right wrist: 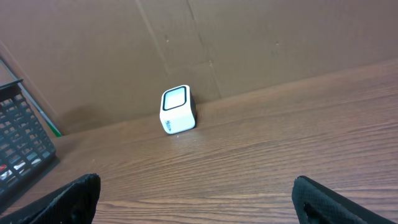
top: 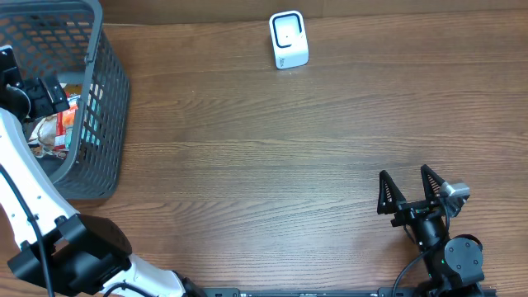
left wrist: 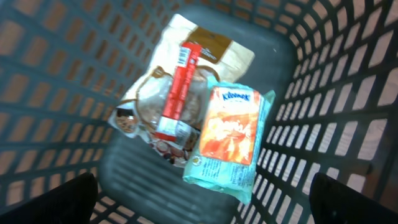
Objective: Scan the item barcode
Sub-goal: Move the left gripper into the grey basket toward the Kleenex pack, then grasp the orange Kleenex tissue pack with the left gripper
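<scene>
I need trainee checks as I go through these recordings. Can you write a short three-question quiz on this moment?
1. True or false: the right gripper holds an item.
2. The Kleenex pack lies: A) inside the grey basket; B) under the right gripper; C) outside the basket, against its wall.
3. Which gripper hovers over the basket?

Key: 1 false, it is open and empty. 2 A. 3 the left gripper, which is open.
</scene>
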